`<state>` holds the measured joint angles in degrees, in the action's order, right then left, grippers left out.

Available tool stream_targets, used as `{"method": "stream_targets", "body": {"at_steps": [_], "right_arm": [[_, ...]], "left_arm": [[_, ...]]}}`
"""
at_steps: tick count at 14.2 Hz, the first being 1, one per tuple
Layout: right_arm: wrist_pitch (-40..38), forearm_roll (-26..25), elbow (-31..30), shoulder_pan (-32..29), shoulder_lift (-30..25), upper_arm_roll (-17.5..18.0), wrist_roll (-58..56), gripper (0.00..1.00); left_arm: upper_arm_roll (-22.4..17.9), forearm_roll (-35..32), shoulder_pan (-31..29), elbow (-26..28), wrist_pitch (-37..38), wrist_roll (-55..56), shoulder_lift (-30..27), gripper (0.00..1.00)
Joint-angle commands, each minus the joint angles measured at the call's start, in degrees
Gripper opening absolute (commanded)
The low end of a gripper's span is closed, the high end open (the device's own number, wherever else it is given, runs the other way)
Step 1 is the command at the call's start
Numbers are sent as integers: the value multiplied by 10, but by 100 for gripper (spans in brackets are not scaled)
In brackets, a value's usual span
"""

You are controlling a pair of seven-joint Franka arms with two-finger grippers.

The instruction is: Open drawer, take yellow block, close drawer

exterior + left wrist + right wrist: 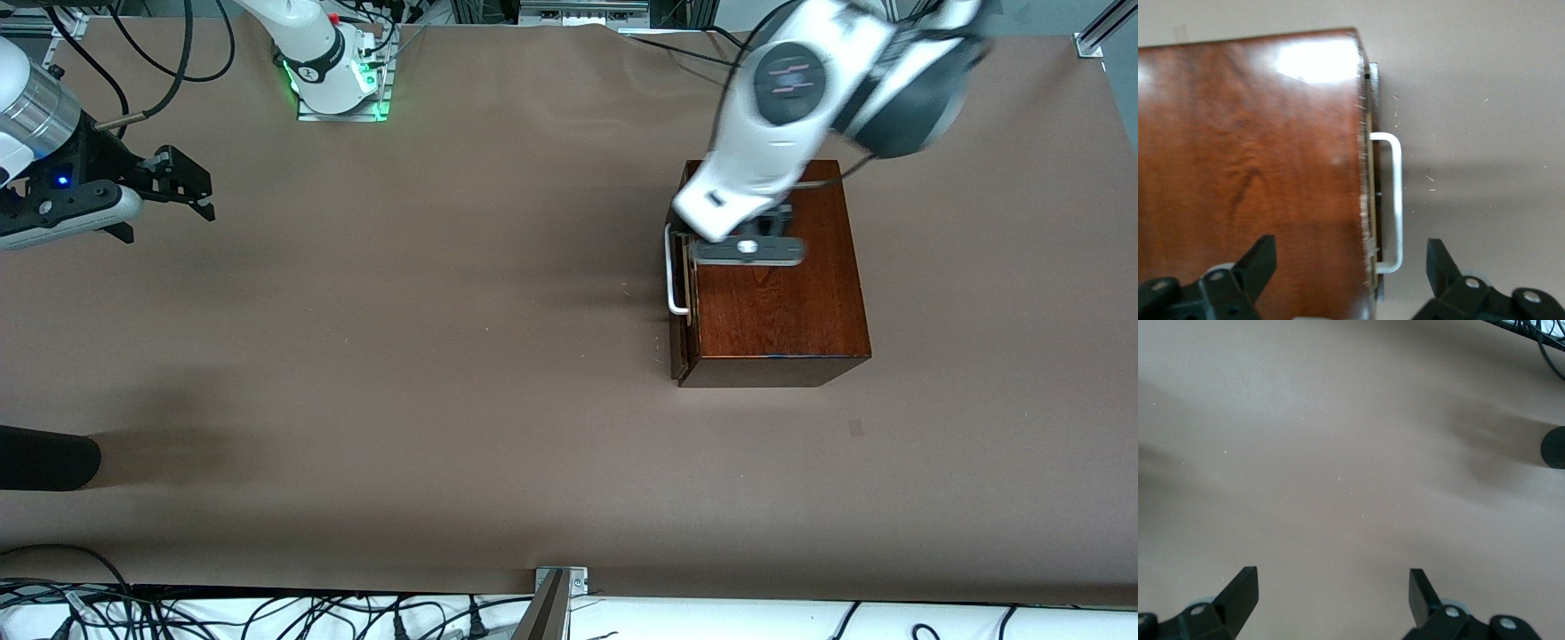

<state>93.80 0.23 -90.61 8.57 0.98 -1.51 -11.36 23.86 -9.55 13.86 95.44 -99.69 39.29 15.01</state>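
The dark mahogany box (778, 293) stands toward the left arm's end of the table. Its drawer (683, 302) is pushed in, and the front with the white U-shaped handle (676, 276) faces the right arm's end. My left gripper (725, 236) hovers over the box top at the drawer-front edge. In the left wrist view it is open (1350, 263), with one finger over the box (1251, 133) and the other past the handle (1396, 200). The yellow block is hidden. My right gripper (182, 182) waits open and empty (1333, 590) above bare table at the right arm's end.
A black rounded object (44, 458) lies at the table's edge at the right arm's end, nearer the front camera; it also shows in the right wrist view (1555, 447). Cables run along the near edge (267, 613). The right arm's base (333, 71) stands at the back.
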Motion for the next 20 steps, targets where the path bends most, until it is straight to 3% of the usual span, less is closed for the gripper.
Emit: {"method": "stream_targets", "body": {"at_steps": [1,5,10,20], "right_arm": [[-5,9,5,0,0,-2,-1,100],[-5,10,5,0,0,-2,-1,100],[-5,10,5,0,0,-2,-1,100],[-4,10,5,0,0,-2,-1,100]], "left_arm": [[0,-75,66,-18,-8,107,55,100],[0,-101,84,15,-59,190,84,100],[0,-114,86,43,-85,196,92,100],[-1,-162,94,44,-118,199,138,100]]}}
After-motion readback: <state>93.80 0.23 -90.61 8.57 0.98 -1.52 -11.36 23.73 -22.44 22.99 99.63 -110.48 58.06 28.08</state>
